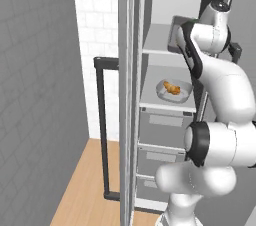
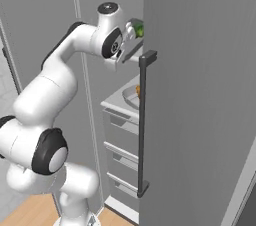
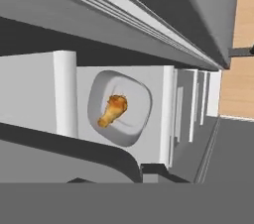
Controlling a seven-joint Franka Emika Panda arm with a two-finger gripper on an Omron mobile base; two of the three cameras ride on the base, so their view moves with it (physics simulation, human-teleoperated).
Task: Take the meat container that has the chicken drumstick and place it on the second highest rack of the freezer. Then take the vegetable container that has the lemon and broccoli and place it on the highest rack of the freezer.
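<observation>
We see the arm (image 1: pixel 220 95) reaching up into the open freezer, its hand at the level of the top rack (image 1: pixel 157 40). The end effector (image 2: pixel 131 40) is pressed nearly together, pinching the rim of the vegetable container (image 2: pixel 132 52); a bit of green (image 2: pixel 139 30) shows just above the hand in the right base view. In the left base view the container's dark edge (image 1: pixel 176 32) sits over the top rack, right against the wrist. We cannot tell whether the container already rests on the rack or is held just above it.

The meat container (image 1: pixel 174 90) lies on the rack below, the second highest (image 1: pixel 160 102), with the drumstick (image 1: pixel 172 88) inside it. The hand view looks down past the dark curved rim of the held container (image 3: pixel 99 156) onto that same dish (image 3: pixel 119 109) and drumstick (image 3: pixel 113 110), which lies tilted near the dish's middle.

Below that rack are grey drawers (image 1: pixel 162 127), stacked one above another. The freezer door (image 1: pixel 127 95) stands open at the left of the left base view, edge on, with its dark bar handle (image 1: pixel 102 125) facing the tiled wall (image 1: pixel 97 30). In the right base view the other door (image 2: pixel 200 95) is nearest us, its dark handle (image 2: pixel 143 125) running down its edge. Wooden floor (image 1: pixel 90 185) lies beneath.
</observation>
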